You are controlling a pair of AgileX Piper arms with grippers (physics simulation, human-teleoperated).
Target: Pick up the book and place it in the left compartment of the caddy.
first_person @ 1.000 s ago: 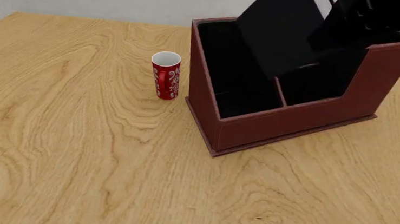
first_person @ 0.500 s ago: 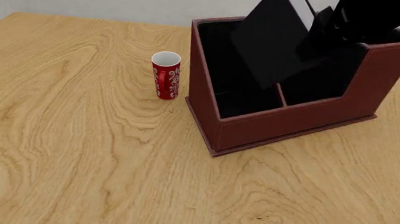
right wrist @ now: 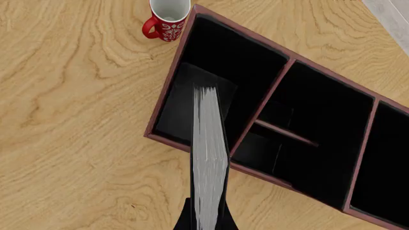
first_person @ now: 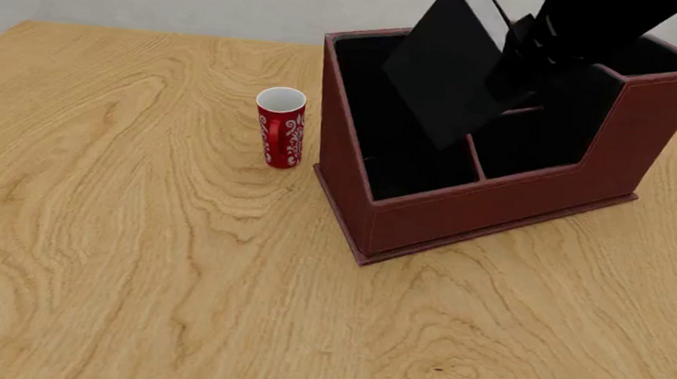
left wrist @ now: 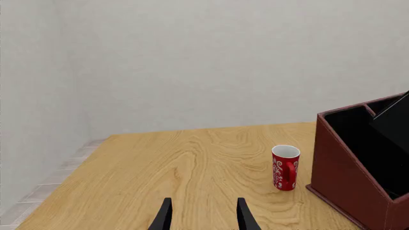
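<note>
I have the right end effector (right wrist: 206,218) clamped on the thick black hardcover book (first_person: 444,65), tilted above the dark red caddy (first_person: 484,202). Insertion step; next I judge: straighten, lower into the narrow left compartment (right wrist: 191,103) below it.

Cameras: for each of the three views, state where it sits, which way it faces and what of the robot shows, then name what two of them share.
Front view: fixed above the arms' side, looking forward and down at the table; the right arm holds the book tilted over the caddy.
Left wrist view: low behind the left gripper, facing the far wall; its open fingers show.
Right wrist view: above the caddy, looking down along the book's page edges into the left compartment; the right gripper shows.
Shared: all three show the red cup.
</note>
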